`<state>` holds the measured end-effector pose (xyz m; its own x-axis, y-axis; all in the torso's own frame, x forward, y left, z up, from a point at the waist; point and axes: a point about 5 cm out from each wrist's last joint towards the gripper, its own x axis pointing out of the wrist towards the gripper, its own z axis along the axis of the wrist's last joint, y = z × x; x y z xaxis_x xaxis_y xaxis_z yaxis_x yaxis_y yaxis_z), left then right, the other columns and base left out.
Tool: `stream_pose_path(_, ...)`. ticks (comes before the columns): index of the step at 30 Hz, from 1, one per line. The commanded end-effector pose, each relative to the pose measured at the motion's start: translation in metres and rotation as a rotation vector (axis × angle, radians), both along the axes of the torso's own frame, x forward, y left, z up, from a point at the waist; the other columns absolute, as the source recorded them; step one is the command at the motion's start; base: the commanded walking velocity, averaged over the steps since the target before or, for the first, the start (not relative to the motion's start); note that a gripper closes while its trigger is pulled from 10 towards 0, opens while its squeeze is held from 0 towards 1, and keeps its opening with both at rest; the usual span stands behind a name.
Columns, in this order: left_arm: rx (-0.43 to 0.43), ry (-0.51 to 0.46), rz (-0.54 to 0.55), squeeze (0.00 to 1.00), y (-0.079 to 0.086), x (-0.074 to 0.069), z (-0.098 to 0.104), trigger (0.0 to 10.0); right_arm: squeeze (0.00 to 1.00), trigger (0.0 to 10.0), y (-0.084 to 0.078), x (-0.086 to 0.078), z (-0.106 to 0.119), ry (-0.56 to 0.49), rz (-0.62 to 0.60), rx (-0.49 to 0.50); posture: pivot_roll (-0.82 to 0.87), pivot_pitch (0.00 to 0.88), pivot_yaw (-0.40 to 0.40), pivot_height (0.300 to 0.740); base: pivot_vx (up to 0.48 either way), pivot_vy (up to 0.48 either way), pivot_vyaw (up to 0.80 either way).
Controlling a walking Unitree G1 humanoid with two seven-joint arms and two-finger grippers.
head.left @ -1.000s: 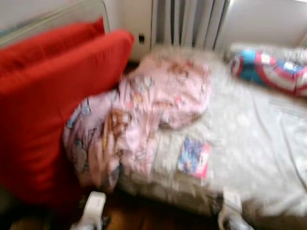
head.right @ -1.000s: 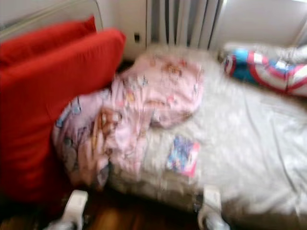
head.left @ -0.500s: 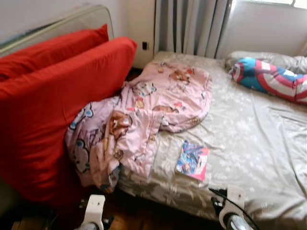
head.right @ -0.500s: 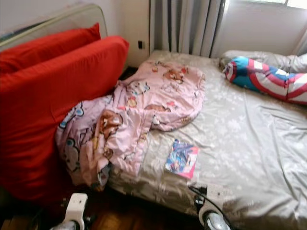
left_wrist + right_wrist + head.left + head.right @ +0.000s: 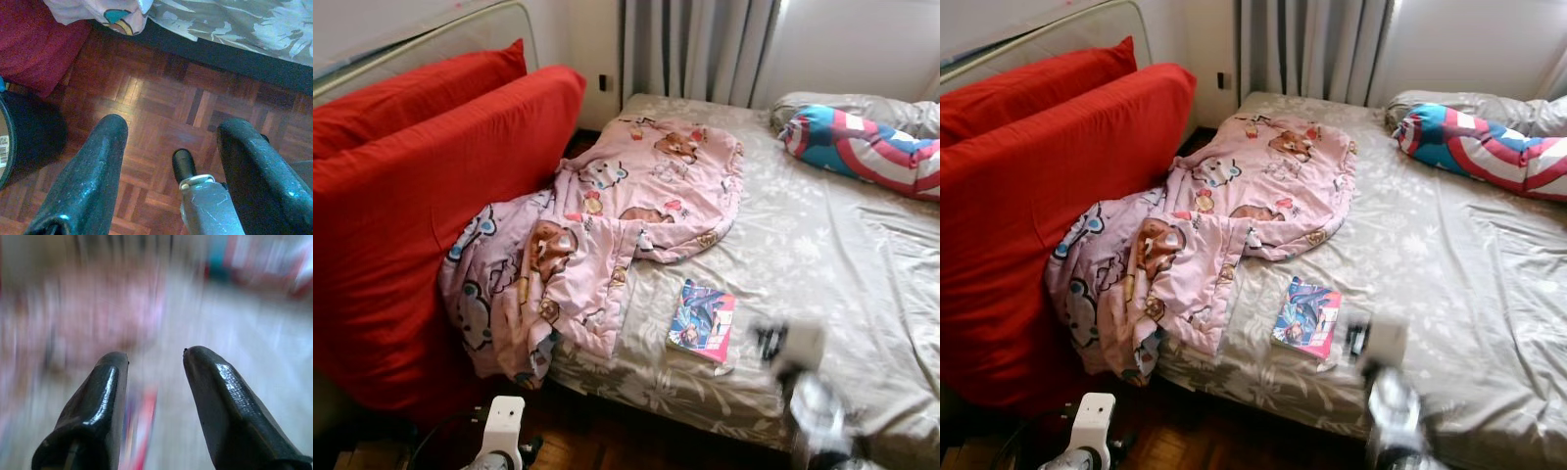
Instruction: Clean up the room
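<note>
Bedroom, seen from the head camera: you have one bed [image 5: 862,284] with a grey floral sheet running from the centre to the right edge of the frame, and parquet floor [image 5: 161,98] along the bottom.

Items on the bed, counted:
- One pink cartoon-print blanket [image 5: 607,235] — crumpled, centre-left, its lower end hanging over the bed's edge against the red cushions.
- One book [image 5: 703,320] with a colourful cover, lying flat on the sheet near the front edge, just below and right of the blanket.
- One long pillow [image 5: 862,152] in blue, red and white stripes, upper right.
- One grey pillow [image 5: 871,106] behind it, at the far upper right.

Beside the bed:
- Two large red cushions [image 5: 421,206] standing on edge, filling the left of the frame, one behind the other.
- One curtain [image 5: 695,49], grey, at top centre.
- One dark round container [image 5: 24,137] on the floor, in the left wrist view, next to the red fabric.

Grippers, two:
- Right gripper [image 5: 155,367] — blurred in the head views at lower right, over the front of the bed just right of the book; your wrist view shows its fingers [image 5: 98,401] spread apart, holding nothing, with the book's red edge blurred between them.
- Left gripper [image 5: 171,161] hangs low at bottom left over the parquet, fingers apart, empty.
</note>
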<state>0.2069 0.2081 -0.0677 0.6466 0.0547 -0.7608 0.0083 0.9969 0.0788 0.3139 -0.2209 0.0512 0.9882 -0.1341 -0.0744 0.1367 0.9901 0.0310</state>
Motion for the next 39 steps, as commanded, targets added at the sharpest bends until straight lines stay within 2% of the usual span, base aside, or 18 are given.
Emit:
stream_pose_path(1,0.005,0.015,0.015,0.00,0.003,-0.005,-0.002,10.0,0.00,10.0,0.004,-0.005,-0.005,-0.006,0.008,0.008,-0.10,0.000,-0.028,0.740,0.000,0.000,0.00)
stream_pose_path(8,0.003,0.009,0.021,0.00,0.003,-0.005,-0.002,10.0,0.00,10.0,0.010,0.003,0.013,-0.115,-0.003,-0.009,-0.10,0.000,-0.027,0.740,0.000,0.000,0.00)
stream_pose_path(12,0.005,0.006,0.022,0.00,0.003,-0.005,-0.002,10.0,0.00,10.0,0.016,-0.001,0.013,-0.136,0.019,-0.040,-0.11,0.000,-0.030,0.740,0.000,0.000,0.00)
stream_pose_path(17,0.005,0.004,0.024,0.00,0.004,-0.005,-0.002,10.0,0.00,10.0,0.014,-0.016,-0.008,-0.049,0.031,-0.085,-0.11,0.000,-0.032,0.740,0.000,0.000,0.00)
stream_pose_path(19,0.008,0.003,0.021,0.00,0.004,-0.005,-0.002,10.0,0.00,10.0,0.005,-0.029,-0.028,0.068,-0.009,-0.099,-0.11,0.000,-0.031,0.740,0.000,0.000,0.00)
stream_pose_path(23,0.009,0.003,0.023,0.00,0.004,-0.005,-0.002,10.0,0.00,10.0,0.005,-0.038,-0.044,0.164,-0.028,-0.042,-0.11,0.000,-0.029,0.740,0.000,0.000,0.00)
stream_pose_path(25,0.010,0.003,0.024,0.00,0.004,-0.005,-0.002,10.0,0.00,10.0,0.005,-0.045,-0.050,0.191,-0.038,-0.058,-0.10,0.000,-0.027,0.740,0.000,0.000,0.00)
stream_pose_path(28,0.010,0.003,0.026,0.00,0.004,-0.006,-0.002,10.0,0.00,10.0,0.008,-0.045,-0.050,0.174,-0.029,-0.060,-0.10,0.000,-0.026,0.740,0.000,0.000,0.00)
stream_pose_path(30,0.010,0.002,0.027,0.00,0.004,-0.006,-0.002,10.0,0.00,10.0,0.018,-0.043,-0.046,0.128,0.035,-0.084,-0.12,0.000,-0.025,0.740,0.000,0.000,0.00)
stream_pose_path(33,0.011,0.003,0.026,0.00,0.004,-0.006,-0.003,10.0,0.00,10.0,0.018,-0.042,-0.044,0.109,0.036,-0.084,-0.12,0.000,-0.029,0.740,0.000,0.000,0.00)
stream_pose_path(35,0.010,0.003,0.026,0.00,0.004,-0.006,-0.003,10.0,0.00,10.0,0.017,-0.041,-0.045,0.140,0.038,-0.093,-0.12,0.000,-0.030,0.740,0.000,0.000,0.00)
stream_pose_path(36,0.009,0.004,0.025,0.00,0.004,-0.007,-0.003,10.0,0.00,10.0,0.014,-0.041,-0.048,0.174,0.026,-0.076,-0.12,0.000,-0.029,0.740,0.000,0.000,0.00)
stream_pose_path(37,0.007,0.005,0.022,0.00,0.003,-0.007,-0.003,10.0,0.00,10.0,0.011,-0.044,-0.057,0.251,0.015,-0.029,-0.12,0.000,-0.029,0.740,0.000,0.000,0.00)
stream_pose_path(38,0.007,0.005,0.022,0.00,0.003,-0.007,-0.003,10.0,0.00,10.0,0.011,-0.044,-0.057,0.251,0.015,-0.029,-0.12,0.000,-0.029,0.740,0.000,0.000,0.00)
stream_pose_path(39,0.006,0.006,0.021,0.00,0.003,-0.007,-0.003,10.0,0.00,10.0,0.011,-0.049,-0.064,0.316,0.030,-0.018,-0.12,0.000,-0.029,0.740,0.000,0.000,0.00)
